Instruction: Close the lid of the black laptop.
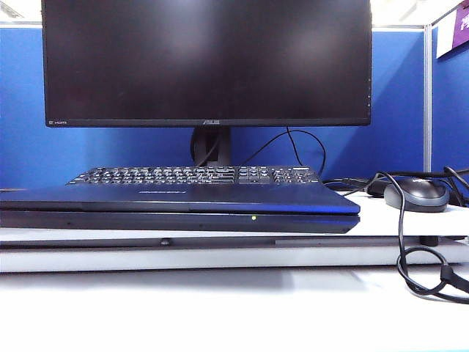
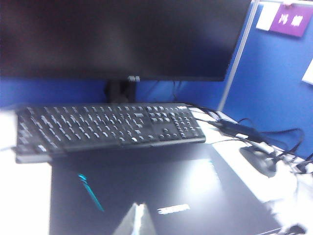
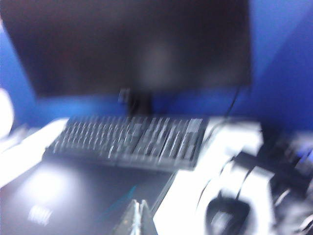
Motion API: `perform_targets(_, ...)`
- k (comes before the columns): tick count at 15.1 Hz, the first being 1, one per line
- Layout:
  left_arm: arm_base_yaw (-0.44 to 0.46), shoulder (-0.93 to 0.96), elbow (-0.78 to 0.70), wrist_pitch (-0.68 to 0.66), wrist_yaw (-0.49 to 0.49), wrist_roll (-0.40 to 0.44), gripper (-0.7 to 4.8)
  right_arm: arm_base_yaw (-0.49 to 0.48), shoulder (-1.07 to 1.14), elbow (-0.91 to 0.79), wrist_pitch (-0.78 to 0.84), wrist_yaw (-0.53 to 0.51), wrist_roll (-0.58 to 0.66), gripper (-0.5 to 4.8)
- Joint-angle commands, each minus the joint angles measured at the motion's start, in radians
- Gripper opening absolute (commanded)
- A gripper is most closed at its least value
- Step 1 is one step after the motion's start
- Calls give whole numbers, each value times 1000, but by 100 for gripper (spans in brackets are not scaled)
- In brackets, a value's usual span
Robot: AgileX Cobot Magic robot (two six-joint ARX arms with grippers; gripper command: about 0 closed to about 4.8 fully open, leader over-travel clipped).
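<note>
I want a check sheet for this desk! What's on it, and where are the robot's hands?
Surface: white desk, bare in front.
Job's things: black laptop; lid lies flat, closed.
Clutter: keyboard, mouse, monitor.
Grippers: left end effector and right end effector hover in front of the laptop; fingertips together, empty.
Cables: black cables looping at right.
Surroundings: blue partition.

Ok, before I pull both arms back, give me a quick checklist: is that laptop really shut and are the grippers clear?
1. Lid flat on the black laptop: ok.
2. Green indicator light lit on the front edge: ok.
3. Left gripper in front of the laptop, not gripping anything: ok, fingertips together.
4. Right gripper in front of the laptop: blurred, state cannot tell.
5. Keyboard behind laptop, undisturbed: ok.
6. Mouse cable clear of the arms: cannot tell.
</note>
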Motion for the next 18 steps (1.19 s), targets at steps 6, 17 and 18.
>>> perform_targets(6,0,-3,-275,202,94,-223,-4,5,-2,-369,378,-314,78,-1)
perform_targets(17,0,-3,-517,351,182,-187,-4,4,-3,-418,377,-348,77,-1)
perform_targets(18,0,-3,-517,363,187,-175,-4,4,-3,-418,377,-347,76,-1)
